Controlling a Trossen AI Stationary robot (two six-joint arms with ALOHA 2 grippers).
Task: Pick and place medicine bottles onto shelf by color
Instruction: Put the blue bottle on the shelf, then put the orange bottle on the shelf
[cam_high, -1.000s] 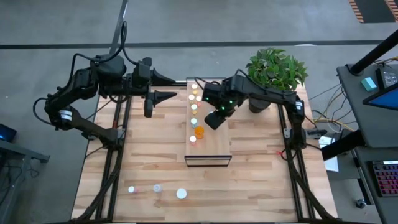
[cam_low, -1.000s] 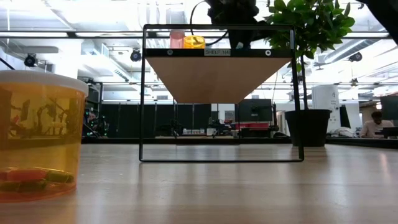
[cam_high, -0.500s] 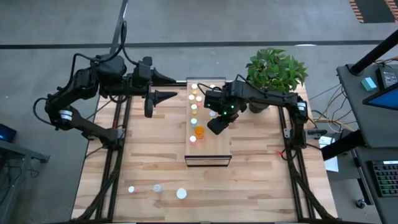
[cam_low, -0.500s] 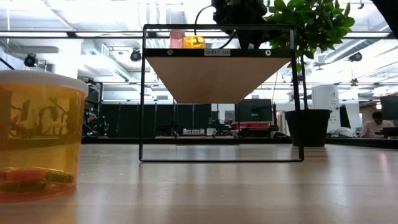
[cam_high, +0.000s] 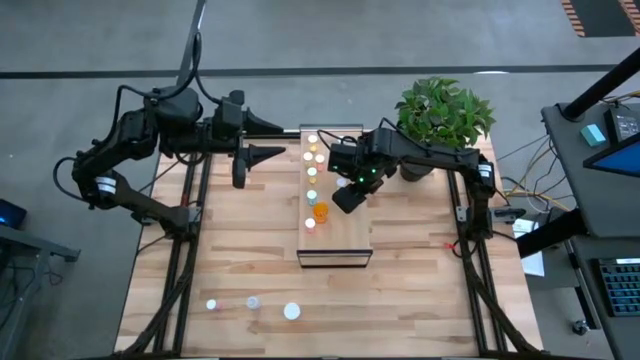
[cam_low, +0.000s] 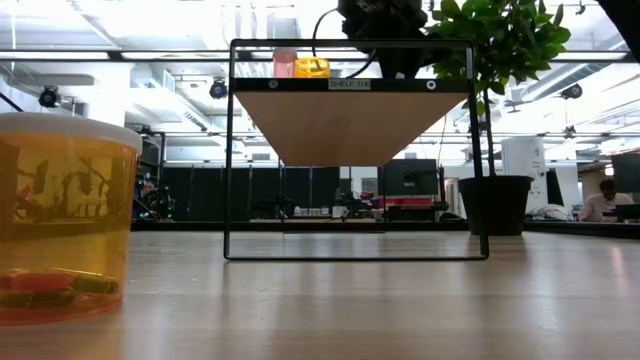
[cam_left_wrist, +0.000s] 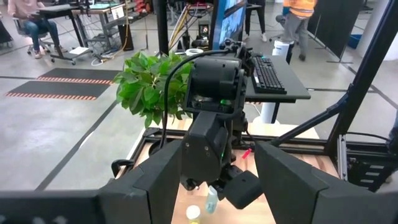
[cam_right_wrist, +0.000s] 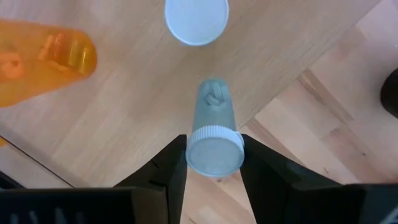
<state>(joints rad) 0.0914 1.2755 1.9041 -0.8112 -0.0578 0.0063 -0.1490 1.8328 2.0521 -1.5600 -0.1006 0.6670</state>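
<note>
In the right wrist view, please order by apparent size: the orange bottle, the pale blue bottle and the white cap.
1. orange bottle, though partly cut off by the edge.
2. pale blue bottle, between the right gripper jaws; being nearest the camera enlarges it.
3. white cap, smallest.

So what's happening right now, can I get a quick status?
Right gripper over the shelf, fingers either side of a pale blue bottle. Left gripper open, idle beside the shelf. Nothing in the way.
</note>
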